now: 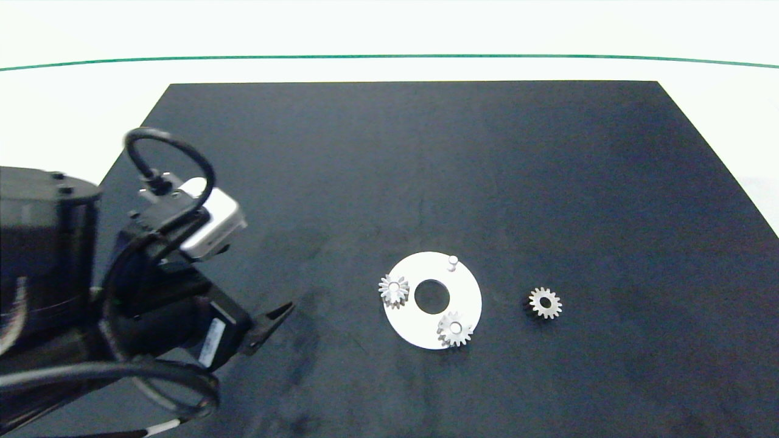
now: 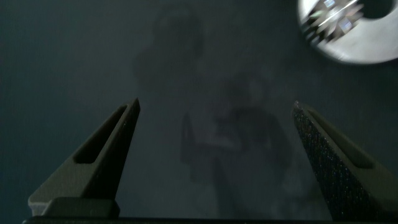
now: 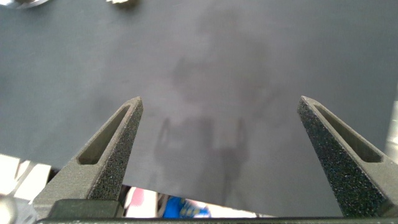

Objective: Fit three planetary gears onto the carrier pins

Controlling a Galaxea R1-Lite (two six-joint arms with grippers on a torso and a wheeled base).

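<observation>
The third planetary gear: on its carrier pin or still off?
Off. The third gear lies flat on the mat right of the white disc; one pin stands bare.

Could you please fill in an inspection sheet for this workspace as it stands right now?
Surface: black mat on a white table.
Job's things: white disc with two planetary gears seated on carrier pins; third pin bare; third gear lies flat on the mat, right of the disc.
Clutter: nothing seen.
Grippers: left gripper open and empty, over the mat left of the disc; right gripper open and empty, out of the head view.
Cables: black cable loop on the left arm.
Surroundings: green line beyond the mat.
</observation>
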